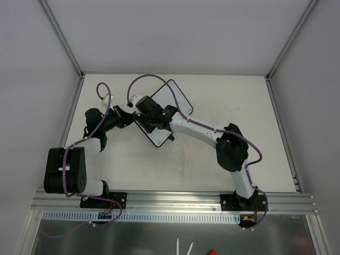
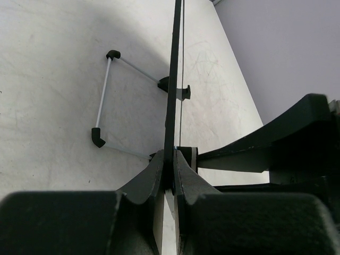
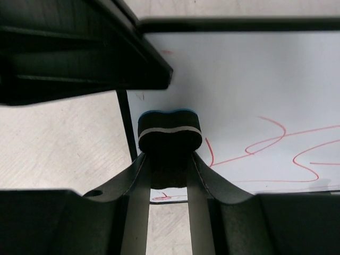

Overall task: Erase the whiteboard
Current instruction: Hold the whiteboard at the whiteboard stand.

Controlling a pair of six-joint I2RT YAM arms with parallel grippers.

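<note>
Left gripper clenched; right gripper likewise

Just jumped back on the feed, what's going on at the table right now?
The left gripper is shut on the edge of the small white rectangular whiteboard with a thin black rim, steadying it. The right gripper is shut on a small black eraser with a blue face, which faces the board near one edge; I can't confirm contact. Red pen scribbles cover the board beside the eraser, so the erasing isn't finished.
</note>
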